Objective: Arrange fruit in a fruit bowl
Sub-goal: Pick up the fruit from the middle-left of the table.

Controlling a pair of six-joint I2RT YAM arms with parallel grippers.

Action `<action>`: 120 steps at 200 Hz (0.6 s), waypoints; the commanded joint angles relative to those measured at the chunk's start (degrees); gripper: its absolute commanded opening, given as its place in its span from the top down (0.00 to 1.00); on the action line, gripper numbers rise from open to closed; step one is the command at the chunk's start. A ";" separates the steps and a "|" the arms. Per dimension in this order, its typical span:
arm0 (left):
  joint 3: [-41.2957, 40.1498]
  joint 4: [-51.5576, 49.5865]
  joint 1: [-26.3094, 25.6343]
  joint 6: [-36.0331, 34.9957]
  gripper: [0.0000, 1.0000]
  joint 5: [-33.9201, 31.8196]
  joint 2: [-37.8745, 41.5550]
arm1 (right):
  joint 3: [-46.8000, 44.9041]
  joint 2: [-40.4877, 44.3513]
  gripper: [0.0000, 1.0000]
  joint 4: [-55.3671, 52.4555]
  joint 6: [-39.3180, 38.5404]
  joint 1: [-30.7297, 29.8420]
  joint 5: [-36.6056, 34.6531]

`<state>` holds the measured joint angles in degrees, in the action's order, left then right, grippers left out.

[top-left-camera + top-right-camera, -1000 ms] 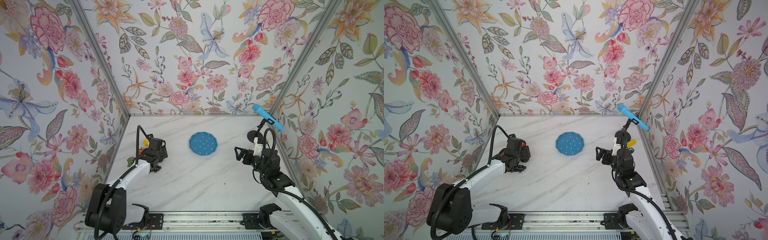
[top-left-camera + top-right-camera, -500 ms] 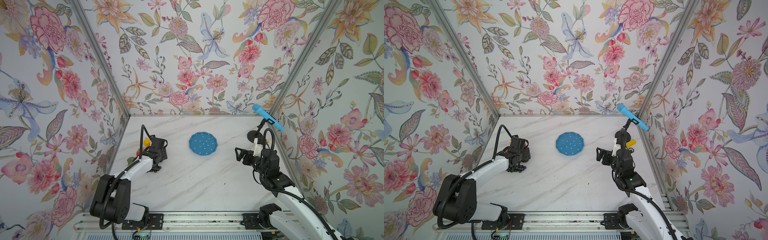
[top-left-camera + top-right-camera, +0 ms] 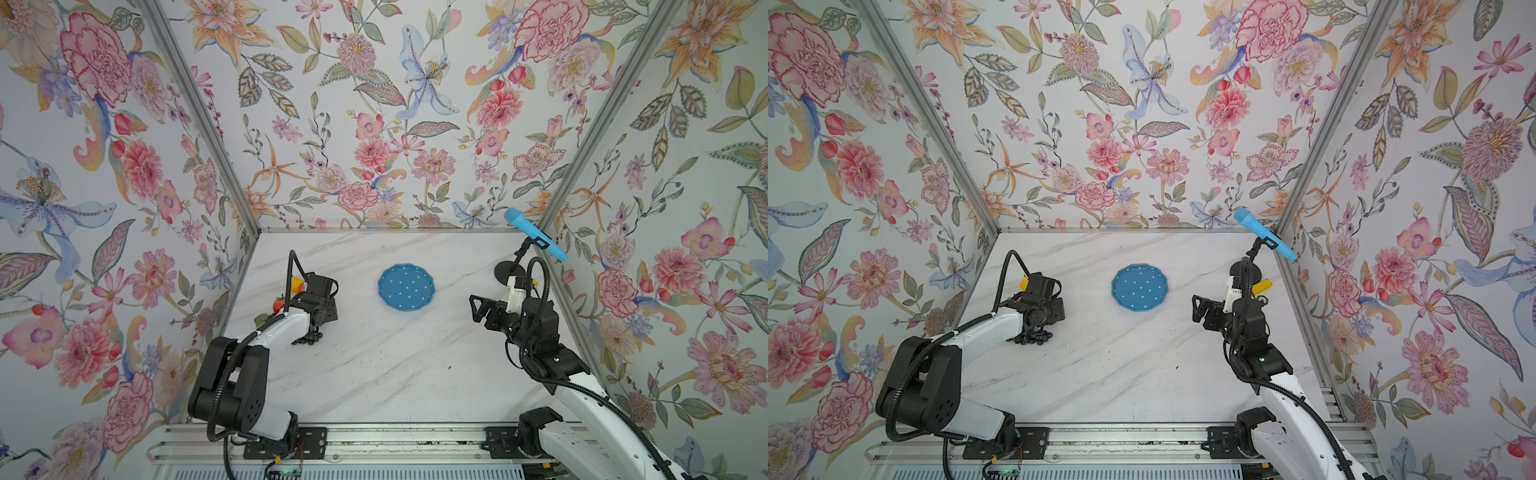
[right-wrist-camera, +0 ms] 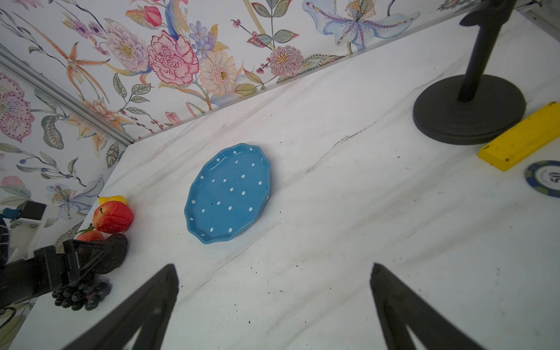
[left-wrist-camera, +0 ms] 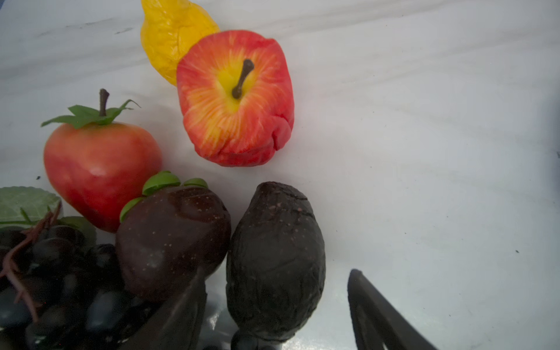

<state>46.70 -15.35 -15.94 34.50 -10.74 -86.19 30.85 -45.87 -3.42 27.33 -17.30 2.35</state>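
The fruit lies in a cluster at the table's left edge: a red apple [image 5: 236, 100], a yellow lemon [image 5: 172, 36], a strawberry [image 5: 100, 169], a dark green-topped fruit [image 5: 172, 239], purple grapes [image 5: 54, 288] and a dark avocado [image 5: 275, 260]. My left gripper [image 5: 276, 272] is down over the cluster [image 3: 318, 307], open. Its fingers straddle the avocado with a gap on each side. The blue dotted fruit bowl [image 3: 406, 287] [image 3: 1139, 287] [image 4: 228, 194] sits empty mid-table. My right gripper [image 4: 273, 266] hovers right of the bowl [image 3: 478, 307], open and empty.
A black microphone-stand base [image 4: 469, 109] stands at the back right, with a yellow block [image 4: 519, 139] and a poker chip [image 4: 545, 178] beside it. A blue microphone [image 3: 534, 235] hangs above them. Floral walls close in the left, back and right sides.
My left gripper's jaws have narrowed a little around the avocado and the left arm's elbow has shifted. The right arm has not moved.
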 commanded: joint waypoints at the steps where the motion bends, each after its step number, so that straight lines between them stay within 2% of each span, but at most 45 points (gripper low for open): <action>1: 0.46 0.31 -0.65 -0.41 0.26 0.77 -1.18 | 0.79 0.29 0.01 -0.43 0.89 -0.41 0.03; 60: 0.81 1.38 -0.70 -0.66 0.27 0.83 -2.85 | 0.33 0.55 0.00 -0.86 1.01 -0.70 -0.15; 85: 0.85 2.06 -0.89 -0.92 0.27 0.79 -5.88 | 0.35 0.80 0.01 -1.36 0.93 -0.80 -0.27; 120: 0.90 3.02 -1.11 -1.01 0.32 1.10 -7.08 | 0.45 1.22 0.01 -2.25 1.14 -0.89 -0.55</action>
<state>46.72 -13.58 -16.40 34.30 -10.46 -92.40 30.85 -45.52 -4.05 27.51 -17.67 2.33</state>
